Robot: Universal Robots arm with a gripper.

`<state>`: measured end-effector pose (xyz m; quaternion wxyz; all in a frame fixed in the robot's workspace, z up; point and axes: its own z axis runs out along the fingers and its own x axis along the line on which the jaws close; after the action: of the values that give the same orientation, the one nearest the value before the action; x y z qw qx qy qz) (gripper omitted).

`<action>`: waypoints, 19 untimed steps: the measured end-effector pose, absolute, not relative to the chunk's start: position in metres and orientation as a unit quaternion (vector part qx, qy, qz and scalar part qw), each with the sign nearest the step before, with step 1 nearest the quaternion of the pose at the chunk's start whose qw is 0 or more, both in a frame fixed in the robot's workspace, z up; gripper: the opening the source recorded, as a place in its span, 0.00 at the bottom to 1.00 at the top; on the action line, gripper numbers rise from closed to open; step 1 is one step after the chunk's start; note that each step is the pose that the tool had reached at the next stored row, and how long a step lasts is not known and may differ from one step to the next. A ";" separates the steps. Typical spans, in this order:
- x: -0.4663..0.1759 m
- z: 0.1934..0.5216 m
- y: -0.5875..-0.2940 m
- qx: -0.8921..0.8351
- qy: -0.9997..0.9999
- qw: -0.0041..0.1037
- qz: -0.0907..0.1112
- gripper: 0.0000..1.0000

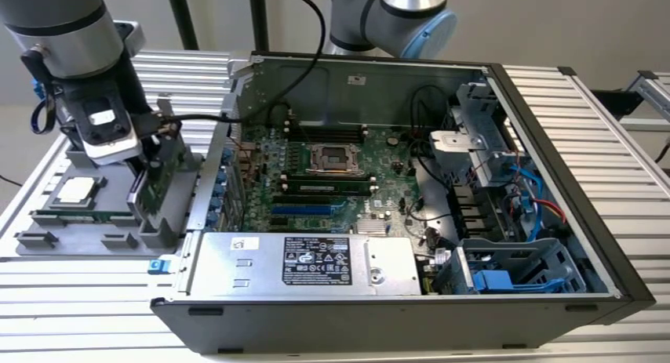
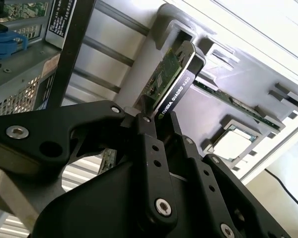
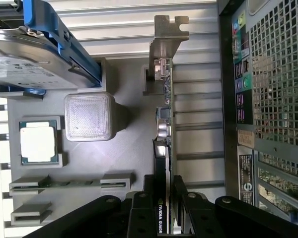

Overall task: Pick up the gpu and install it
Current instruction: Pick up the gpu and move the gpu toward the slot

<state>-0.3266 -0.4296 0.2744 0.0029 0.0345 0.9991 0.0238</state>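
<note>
Gripper [image 1: 150,161] is down over the grey parts tray [image 1: 63,249], which sits on the exterior view's left, just beside the open computer case [image 1: 366,324]. The gpu [image 1: 157,189] is held upright on edge just above that tray, on the side nearest the case, lifted clear of its holder.

In both wrist views the two black fingers [image 2: 150,144] flank the card, one on each face. They are closed down to a narrow gap with the card pinched between them, so the gripper [image 3: 164,194] has hold of the gpu [image 3: 164,124] near its middle. In the first wrist view the card is edge-on, with its silver end bracket at the end away from the fingers. In the second wrist view the gpu [image 2: 171,79] shows its green board on one side and black shroud on the other, running out from between the fingertips of the gripper [image 2: 159,123].

Other items on the tray:
- A processor chip [image 3: 38,141] lies flat in its recess, apart from the card.
- A memory stick [image 3: 69,183] sits on edge in its slots, near the chip.
- A hard drive [image 3: 30,49] in a blue frame is at the far end from the stick.

Inside the case the motherboard [image 1: 325,171] lies exposed. The silver power supply [image 1: 304,261] sits along the near side.
</note>
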 end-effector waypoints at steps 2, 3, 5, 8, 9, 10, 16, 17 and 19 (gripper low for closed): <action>-0.327 0.276 -0.430 0.035 0.999 0.003 0.024 0.00; -0.327 0.277 -0.430 0.035 0.999 0.003 0.024 0.00; -0.327 0.278 -0.430 0.035 0.999 0.003 0.024 0.00; -0.327 0.280 -0.430 0.035 0.999 0.003 0.024 0.00; -0.327 0.280 -0.430 0.035 0.999 0.003 0.024 0.00; -0.327 0.280 -0.430 0.035 0.999 0.003 0.024 0.00; -0.327 0.282 -0.430 0.035 0.999 0.003 0.024 0.00; -0.327 0.283 -0.430 0.035 0.999 0.003 0.024 0.00; -0.327 0.284 -0.430 0.035 0.999 0.003 0.024 0.00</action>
<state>-0.3266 -0.4296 0.2844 0.0029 0.0345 0.9991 0.0237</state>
